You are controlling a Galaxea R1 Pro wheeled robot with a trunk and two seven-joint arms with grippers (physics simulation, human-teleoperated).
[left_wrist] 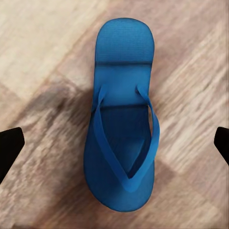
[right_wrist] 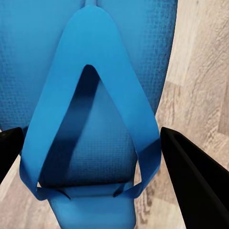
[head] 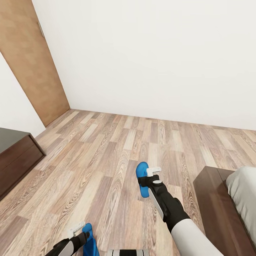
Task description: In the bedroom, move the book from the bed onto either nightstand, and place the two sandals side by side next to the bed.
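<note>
Sandal step: right gripper sat closed on one sandal near the bed, left gripper wide over the other sandal; closing looked next.

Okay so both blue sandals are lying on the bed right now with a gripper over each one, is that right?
Not quite. One sandal lies on the wood-plank floor and the other is held in the right gripper, not on the bed. The head view shows the right gripper holding one sandal above the floor and the left gripper over the other sandal, which is on the floorboards.
</note>
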